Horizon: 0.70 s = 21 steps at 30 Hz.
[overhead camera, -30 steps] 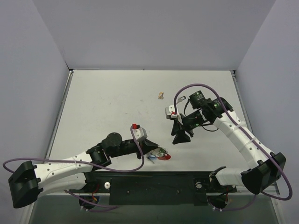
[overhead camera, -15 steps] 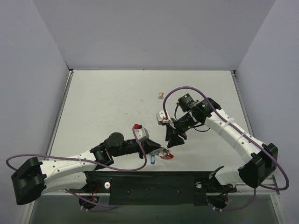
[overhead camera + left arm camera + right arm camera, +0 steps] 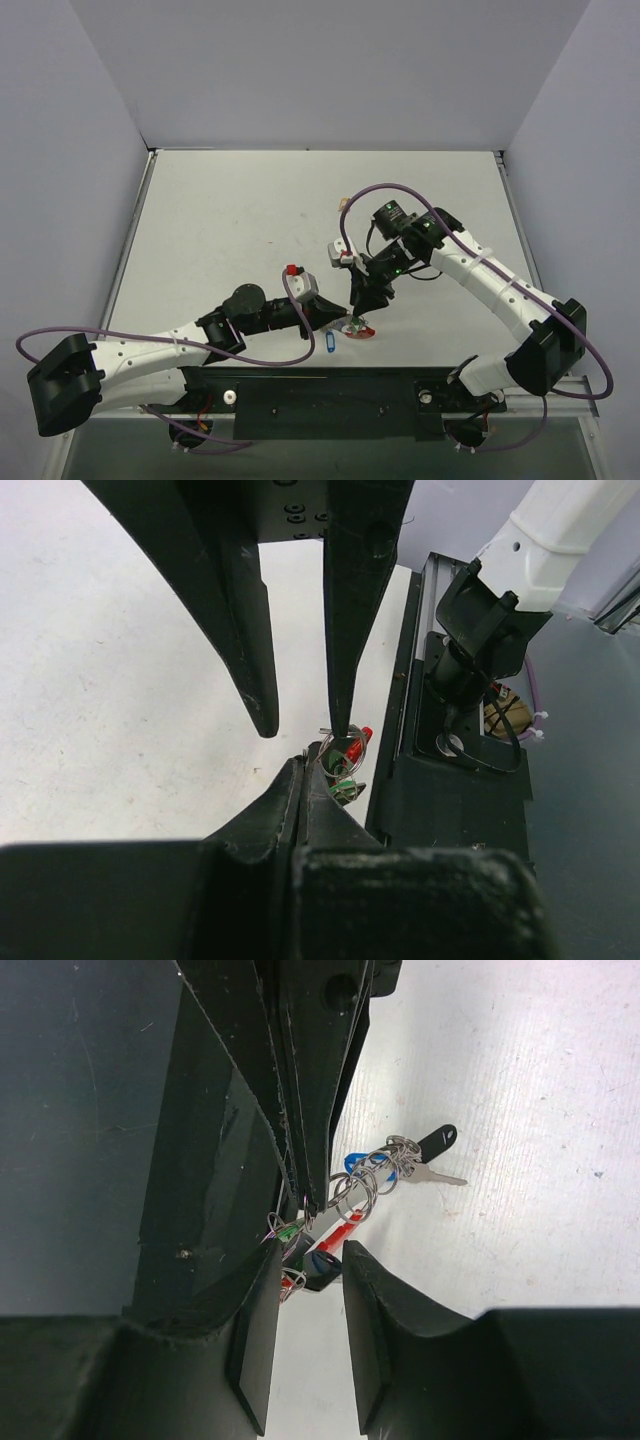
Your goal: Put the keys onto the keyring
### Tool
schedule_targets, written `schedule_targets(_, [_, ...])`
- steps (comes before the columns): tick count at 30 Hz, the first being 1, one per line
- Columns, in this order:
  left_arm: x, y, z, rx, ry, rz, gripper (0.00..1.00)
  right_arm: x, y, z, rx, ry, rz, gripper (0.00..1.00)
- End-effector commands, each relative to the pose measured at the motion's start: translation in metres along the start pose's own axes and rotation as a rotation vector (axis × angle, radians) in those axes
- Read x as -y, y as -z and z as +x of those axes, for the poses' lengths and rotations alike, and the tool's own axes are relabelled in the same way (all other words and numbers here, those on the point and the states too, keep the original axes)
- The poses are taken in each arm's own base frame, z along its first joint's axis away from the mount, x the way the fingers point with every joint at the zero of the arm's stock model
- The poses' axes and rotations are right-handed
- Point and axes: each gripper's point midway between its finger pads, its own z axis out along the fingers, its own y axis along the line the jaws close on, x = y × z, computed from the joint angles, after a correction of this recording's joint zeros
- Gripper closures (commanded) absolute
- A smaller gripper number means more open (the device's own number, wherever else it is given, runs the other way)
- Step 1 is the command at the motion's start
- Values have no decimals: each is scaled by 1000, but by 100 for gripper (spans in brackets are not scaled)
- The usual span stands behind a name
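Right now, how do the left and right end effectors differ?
The left end effector is shut, pinching the bunch of keys; the right end effector has its jaws apart, clamped on nothing. The left is held nearly level above the table; the right slants down. Both are black, two-fingered, tips close at the keys.

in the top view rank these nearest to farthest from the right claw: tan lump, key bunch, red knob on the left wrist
1. key bunch: right at the tips of the right claw, on the near side.
2. red knob: off to the left, on the left wrist.
3. tan lump: farther back, toward the far side.
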Motion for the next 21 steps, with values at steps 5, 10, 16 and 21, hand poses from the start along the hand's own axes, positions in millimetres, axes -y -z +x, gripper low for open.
schedule_targets(5, [10,-3,-33,128,-11,44,100,-6,-1,-14,37,-7,-39,74])
schedule_targets(10, [9,-2,-35,139,-3,40,100,-7,-4,-14,32,-11,-48,75])
schedule_targets(16, [6,1,-39,175,12,19,100,-7,-6,-14,33,-12,-55,79])
schedule_targets(21, [6,6,-44,237,37,15,100,-10,-5,-21,57,-20,-69,83])
